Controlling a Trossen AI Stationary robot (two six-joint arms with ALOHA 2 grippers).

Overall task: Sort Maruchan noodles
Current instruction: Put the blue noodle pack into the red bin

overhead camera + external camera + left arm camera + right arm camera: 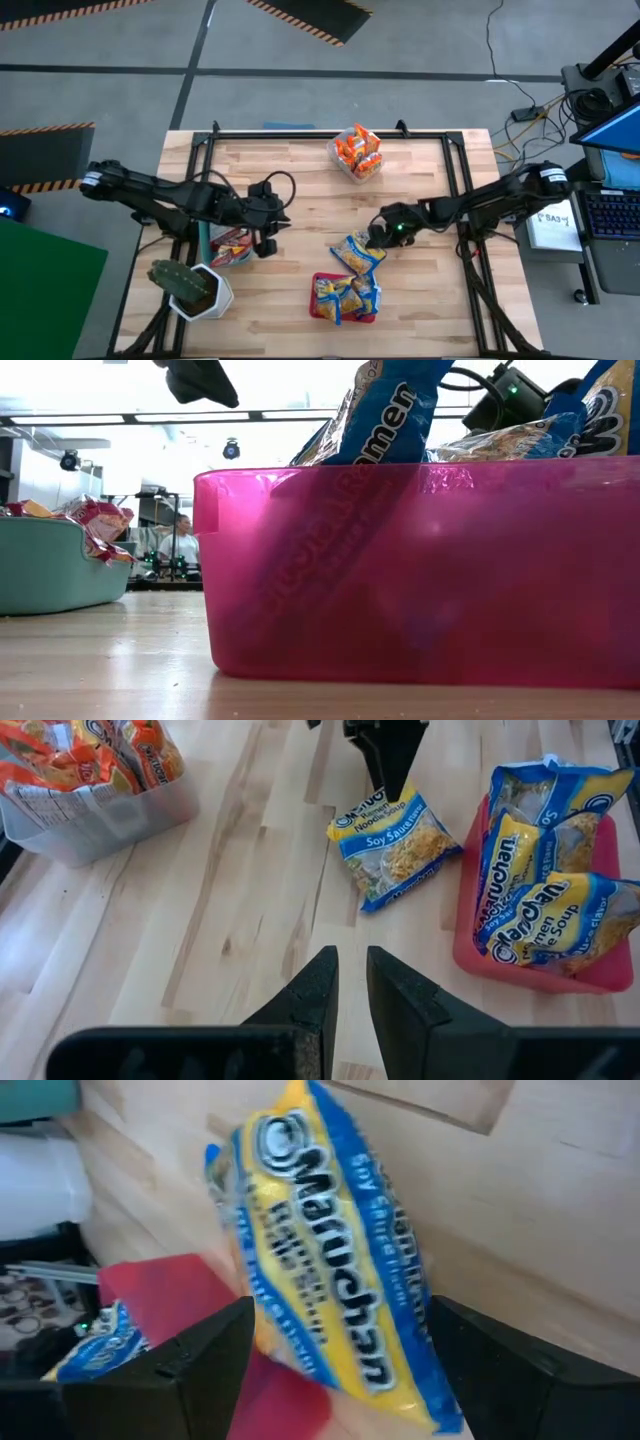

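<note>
One blue-and-yellow Maruchan packet (357, 252) (395, 845) lies flat on the table, just beyond the red bin (317, 280). My right gripper (378, 237) (340, 1308) stands part open at the packet's far end, a finger on either side of it. The red bin holds several more blue-and-yellow packets (545, 870). My left gripper (268, 238) (352, 970) hangs above the table beside the teal bin (50, 570), shut, with nothing between its fingers. Silver-and-red packets (95, 520) lie in the teal bin. Orange packets (358, 148) fill the clear bin (110, 815). My right gripper straddles the loose blue-and-yellow packet's far end (385, 802), slanting down from the table's right. The packet lies on the wood. I cannot tell whether either finger touches it.
A potted cactus (190, 285) in a white pot stands at the near left corner, close to the teal bin. Bare wood lies between the clear bin and the loose packet. A black frame runs along the table's edges. A person (182, 542) shows far off in the room.
</note>
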